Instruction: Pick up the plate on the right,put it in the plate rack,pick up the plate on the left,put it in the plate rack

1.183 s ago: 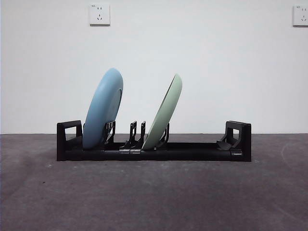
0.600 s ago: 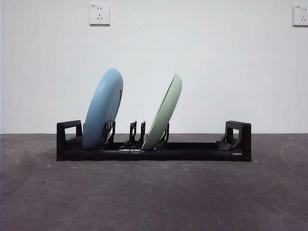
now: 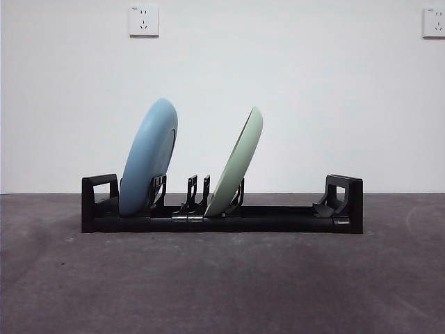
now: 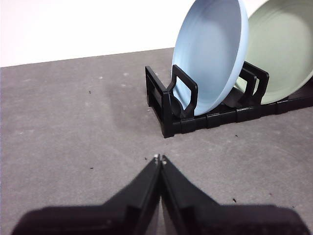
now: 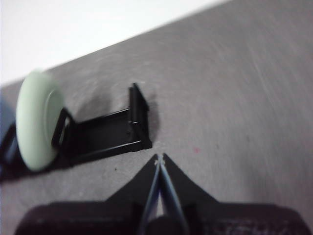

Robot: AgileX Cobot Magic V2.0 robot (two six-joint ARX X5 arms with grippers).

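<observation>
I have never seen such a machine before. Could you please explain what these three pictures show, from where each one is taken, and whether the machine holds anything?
This is a robot with two arms at a table. One picture looks level across the table; the other two come from cameras on each wrist. On the table stands a black plate rack with a blue plate and a green plate leaning in its slots. The left gripper and the right gripper are the black pointed shapes at the bottom of the wrist pictures. Both are shut and hold nothing, away from the rack.
</observation>
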